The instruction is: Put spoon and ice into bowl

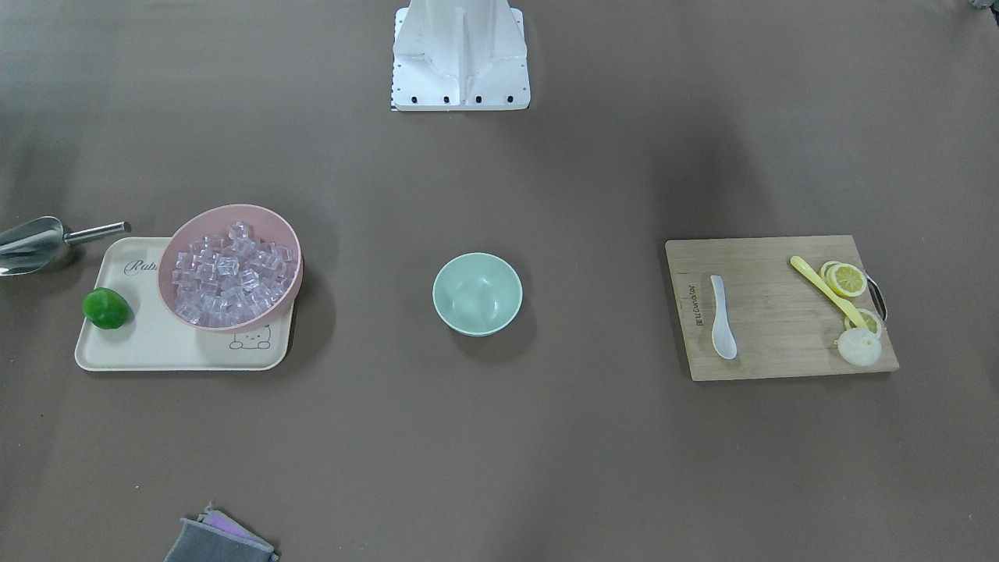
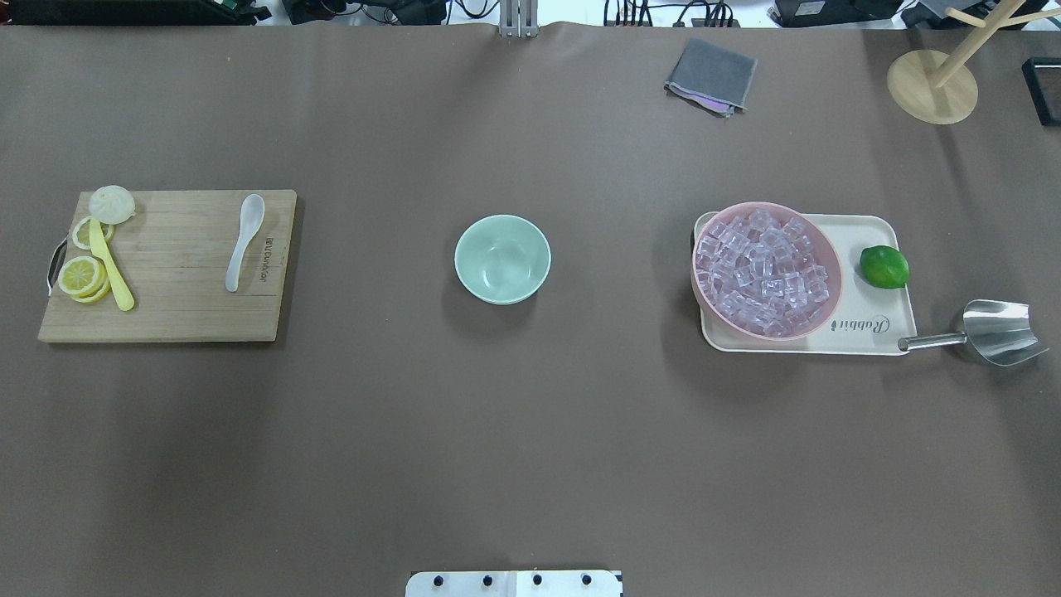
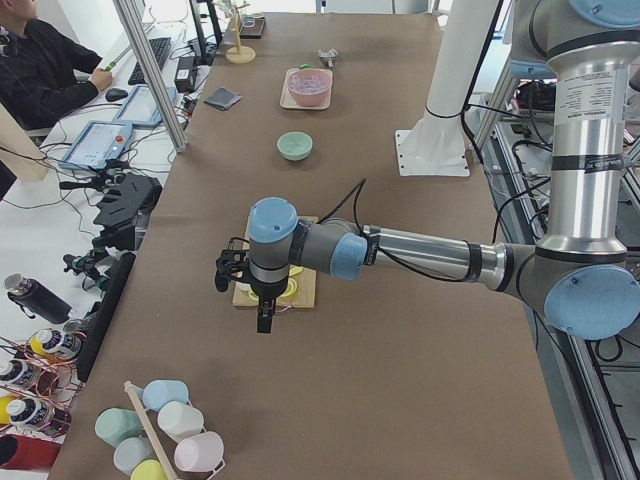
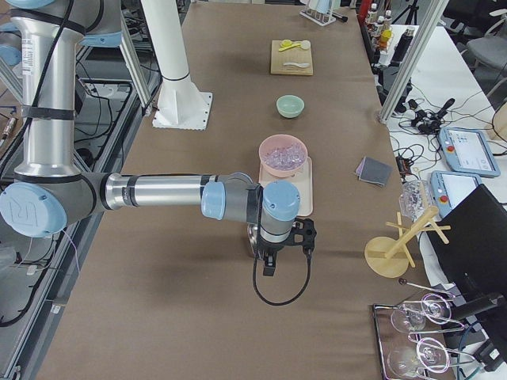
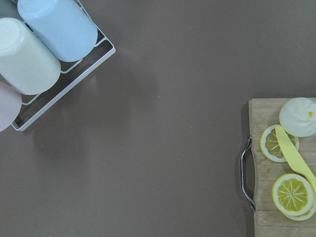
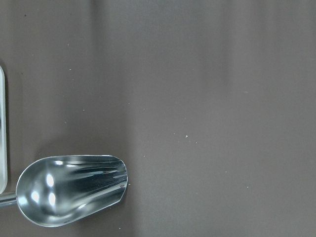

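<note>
The white spoon (image 1: pixel 722 316) (image 2: pixel 244 240) lies on the wooden cutting board (image 1: pixel 773 312) (image 2: pixel 174 274) on my left side. The mint-green bowl (image 1: pixel 478 293) (image 2: pixel 502 259) stands empty at the table's middle. Clear ice cubes (image 1: pixel 230 269) (image 2: pixel 767 269) fill the pink bowl (image 1: pixel 187 234) (image 2: pixel 829 274) on my right. My left gripper (image 3: pixel 265 316) hangs past the board's outer end. My right gripper (image 4: pixel 267 258) hangs over the steel scoop (image 6: pixel 74 190). Both show only in the side views, so I cannot tell whether they are open or shut.
The pink bowl sits on a cream tray (image 2: pixel 862 332) with a green lime (image 2: pixel 884 267). A yellow knife (image 2: pixel 112 265), lemon slices (image 2: pixel 83 275) and a white bun (image 2: pixel 112 203) share the board. A grey cloth (image 2: pixel 711 75) and a wooden stand (image 2: pixel 932 87) are at the far edge. A cup rack (image 5: pixel 44 54) stands beyond the board.
</note>
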Available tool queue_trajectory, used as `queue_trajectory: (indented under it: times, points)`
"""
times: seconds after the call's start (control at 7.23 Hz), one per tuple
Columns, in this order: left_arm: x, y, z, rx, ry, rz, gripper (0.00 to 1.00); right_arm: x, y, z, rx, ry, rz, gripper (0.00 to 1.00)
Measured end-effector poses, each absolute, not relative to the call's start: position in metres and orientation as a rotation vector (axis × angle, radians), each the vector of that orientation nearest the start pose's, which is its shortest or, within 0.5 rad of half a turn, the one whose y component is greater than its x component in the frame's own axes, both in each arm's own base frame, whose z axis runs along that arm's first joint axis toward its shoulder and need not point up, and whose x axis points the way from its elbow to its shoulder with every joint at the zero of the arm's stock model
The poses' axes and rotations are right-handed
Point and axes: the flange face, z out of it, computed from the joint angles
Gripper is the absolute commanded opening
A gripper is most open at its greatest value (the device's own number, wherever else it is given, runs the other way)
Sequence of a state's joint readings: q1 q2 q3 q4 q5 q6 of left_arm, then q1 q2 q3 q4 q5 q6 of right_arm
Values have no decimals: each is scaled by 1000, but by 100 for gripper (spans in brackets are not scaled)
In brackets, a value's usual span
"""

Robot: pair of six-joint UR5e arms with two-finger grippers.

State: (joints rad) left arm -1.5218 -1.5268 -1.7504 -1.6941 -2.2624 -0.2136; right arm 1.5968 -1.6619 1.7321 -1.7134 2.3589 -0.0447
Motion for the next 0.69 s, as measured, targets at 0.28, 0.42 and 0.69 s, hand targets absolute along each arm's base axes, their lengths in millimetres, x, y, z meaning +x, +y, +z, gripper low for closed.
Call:
queue_trajectory:
  times: [0.28,0.42,0.69]
  points:
    - [-45,-492,571,193,721,-51,98,74,-449,632,-32,-791,8,100]
    - [-43,-500,556,238,729,-34,98,74,-451,629,-26,-801,5,100]
    - [-36,-517,527,313,771,12,98,71,-458,613,5,-835,-7,100]
